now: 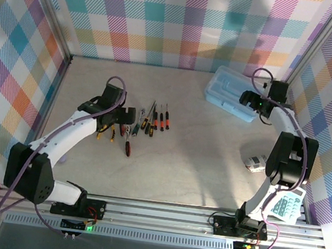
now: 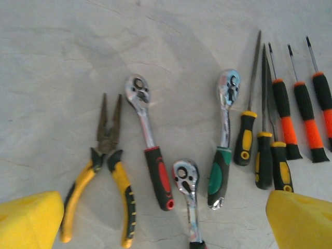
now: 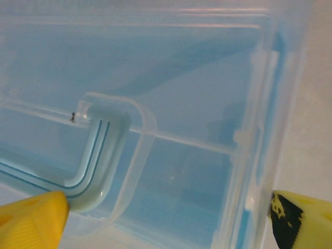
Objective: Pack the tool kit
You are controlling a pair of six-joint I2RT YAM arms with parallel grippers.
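The light blue translucent case (image 1: 231, 90) lies closed at the back right, its clear lid (image 3: 171, 104) close under my right gripper (image 3: 166, 223). That gripper (image 1: 244, 99) is open, its yellow fingers (image 3: 31, 220) spread over the lid's near part. The tools lie in a row mid-table. They include yellow-handled pliers (image 2: 106, 155), a red-handled ratchet wrench (image 2: 150, 155), a small ratchet (image 2: 188, 192), a green-handled ratchet (image 2: 223, 150), yellow-black screwdrivers (image 2: 264, 155) and orange-black screwdrivers (image 2: 306, 114). My left gripper (image 2: 166, 228) hovers open above them (image 1: 123, 117), holding nothing.
A white gadget (image 1: 253, 163) and a calculator-like device (image 1: 284, 206) lie by the right arm's base. Plaid walls (image 1: 168, 19) close in the table on three sides. Bare table surface (image 1: 177, 175) lies between the tool row and the case.
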